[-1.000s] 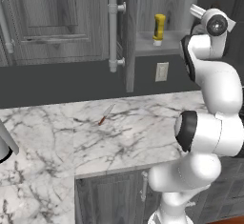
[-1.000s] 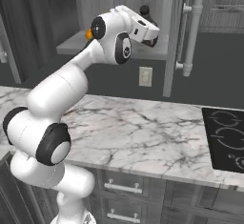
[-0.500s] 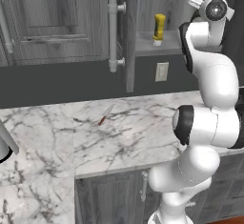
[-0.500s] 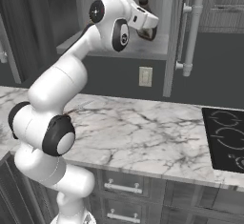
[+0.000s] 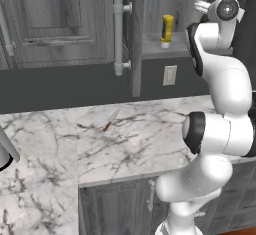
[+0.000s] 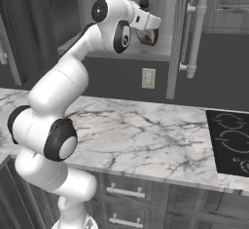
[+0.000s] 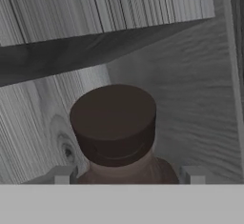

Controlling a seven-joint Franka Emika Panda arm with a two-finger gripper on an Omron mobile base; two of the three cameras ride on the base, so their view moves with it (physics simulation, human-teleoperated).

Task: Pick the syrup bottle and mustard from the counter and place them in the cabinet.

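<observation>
Your claw (image 7: 125, 174) pinches the dark brown capped syrup bottle (image 7: 114, 127) inside the grey wood-grain cabinet (image 7: 190, 99); release it tilted and it topples.

In the hand view the syrup bottle (image 7: 114, 127) is cut off below its shoulders, so its body is not seen. In the right base view the white hand hides most of it, and its label cannot be read.

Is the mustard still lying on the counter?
No, the mustard stands upright on the cabinet shelf, well above the counter.
</observation>
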